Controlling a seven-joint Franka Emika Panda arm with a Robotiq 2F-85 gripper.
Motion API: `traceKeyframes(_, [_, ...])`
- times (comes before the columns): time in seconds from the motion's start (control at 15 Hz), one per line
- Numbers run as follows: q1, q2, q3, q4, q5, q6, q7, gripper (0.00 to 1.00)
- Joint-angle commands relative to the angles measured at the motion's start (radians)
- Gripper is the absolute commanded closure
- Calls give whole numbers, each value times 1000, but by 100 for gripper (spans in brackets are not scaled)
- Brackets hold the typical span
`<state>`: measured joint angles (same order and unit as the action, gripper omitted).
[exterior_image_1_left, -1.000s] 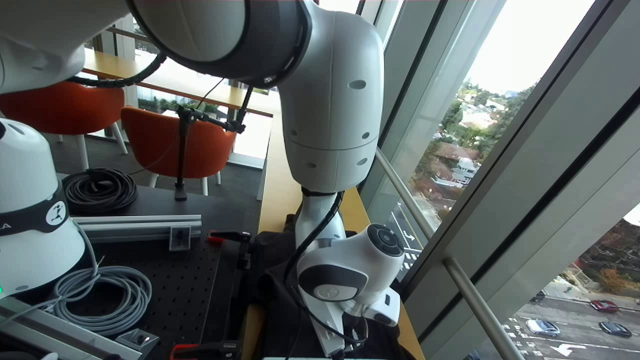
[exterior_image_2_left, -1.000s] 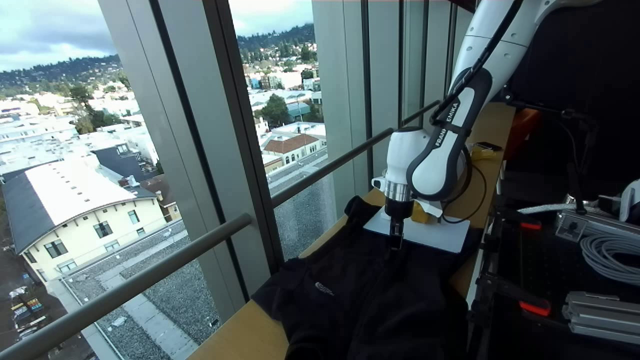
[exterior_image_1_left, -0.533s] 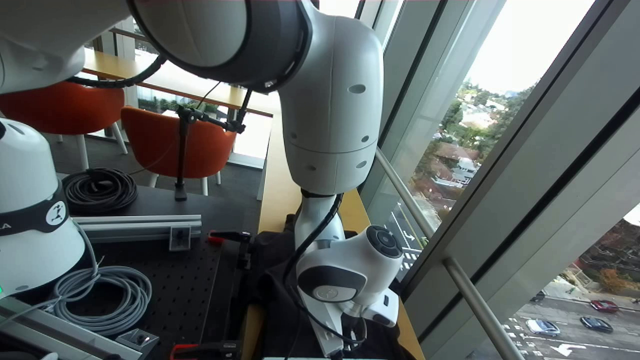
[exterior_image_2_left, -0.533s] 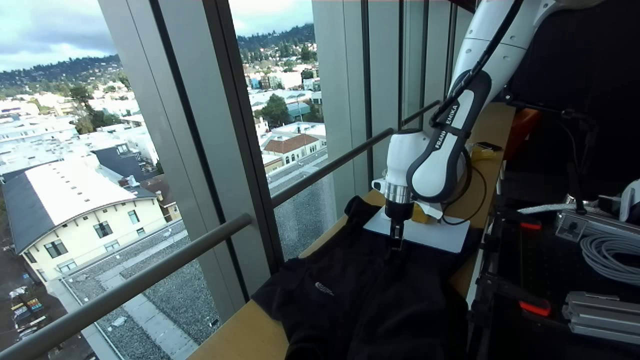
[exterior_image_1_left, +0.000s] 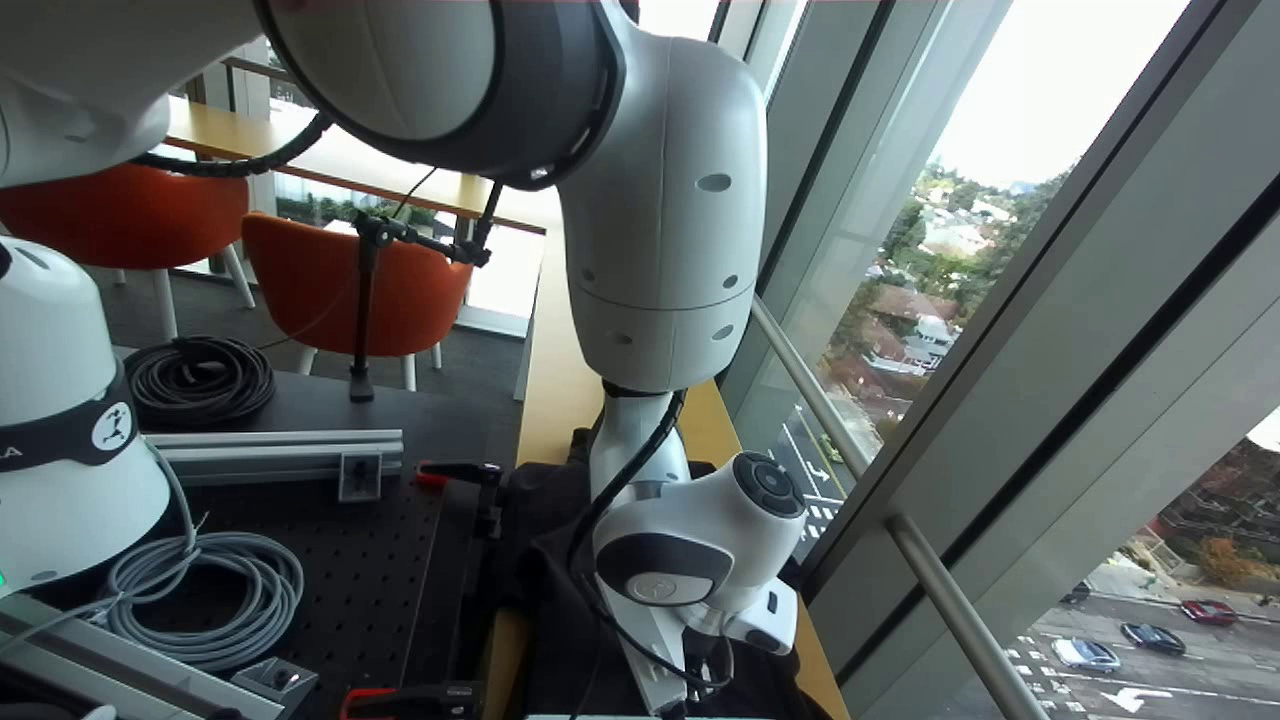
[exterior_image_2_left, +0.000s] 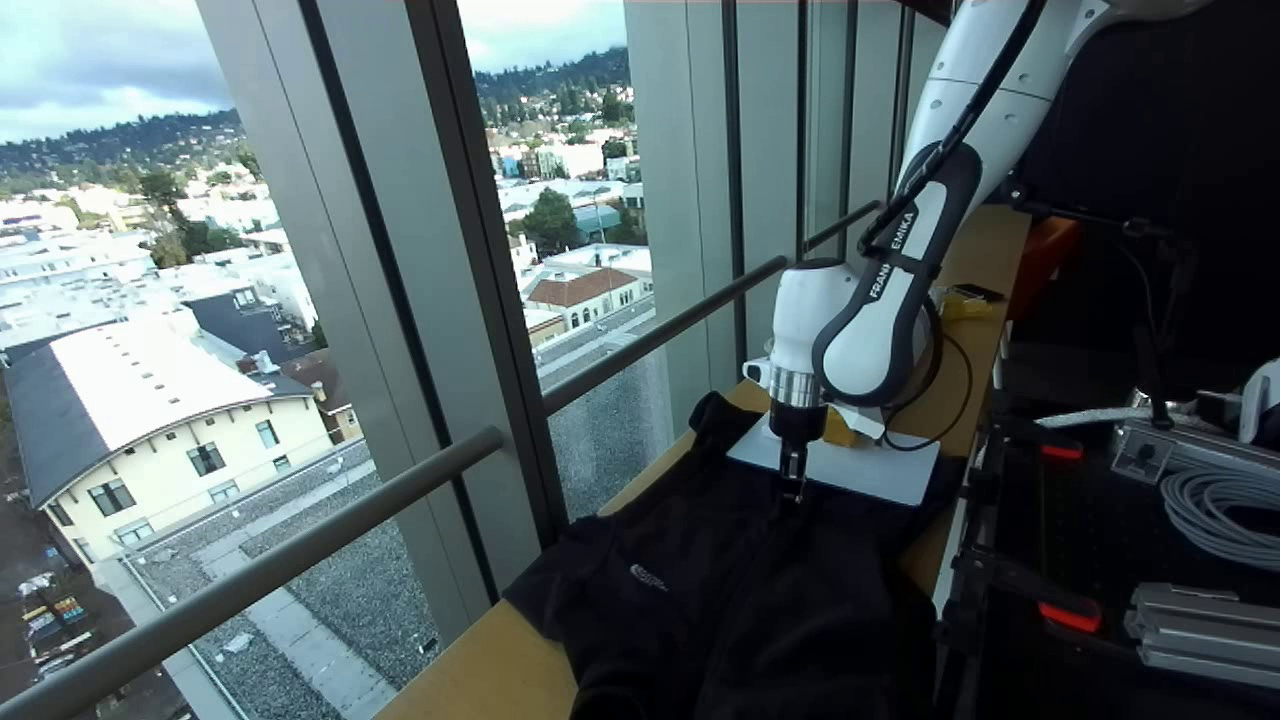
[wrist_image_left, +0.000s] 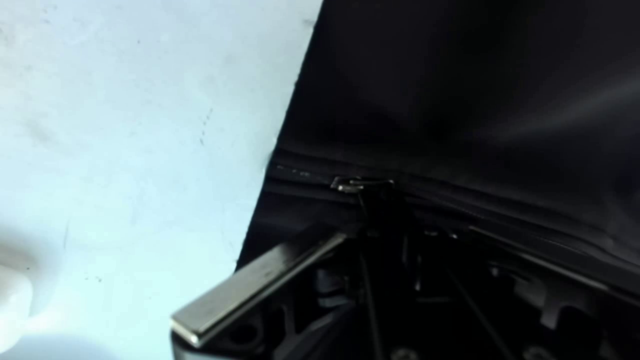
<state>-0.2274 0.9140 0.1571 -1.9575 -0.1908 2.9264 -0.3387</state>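
A black jacket (exterior_image_2_left: 680, 600) lies spread on the wooden ledge, its zipper running through the wrist view. On that zipper sits a small metal slider (wrist_image_left: 350, 186), close to the jacket's straight edge. From the slider a dark zipper pull (wrist_image_left: 384, 207) rises into my gripper (wrist_image_left: 412, 237), whose fingers have come together on it. The fingertips are very dark, so the exact contact is hard to make out. In an exterior view the gripper (exterior_image_2_left: 793, 488) points straight down at the jacket. The bottom edge of an exterior view runs close to the fingertips.
Behind the gripper a white board (exterior_image_2_left: 880, 475) lies at the jacket's edge, with a yellow object (exterior_image_2_left: 840, 428) near it. A metal railing (exterior_image_2_left: 650, 345) and windows run along the ledge. Red-tipped clamps (exterior_image_2_left: 1070, 615) and a coiled grey cable (exterior_image_1_left: 210, 600) are on the dark bench.
The arm has sunk very slightly and otherwise stays in place. At the gripper's tip the outline of the fingers has altered a little. The jacket and board look unmoved.
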Motion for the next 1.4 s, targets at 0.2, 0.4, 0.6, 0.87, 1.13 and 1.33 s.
traceKeyframes(0.2, [18, -23, 4, -14, 7, 1, -14, 98])
traceKeyframes(0.4, [29, -42, 6, -25, 5, 0, -14, 98])
traceKeyframes(0.6, [34, -62, 5, -35, 5, -1, -15, 98])
traceKeyframes(0.87, [32, -88, 2, -64, 4, 5, -15, 98])
traceKeyframes(1.13, [32, -110, 3, -110, 3, 19, -17, 98])
traceKeyframes(1.33, [37, -113, 2, -121, -2, 22, -24, 98])
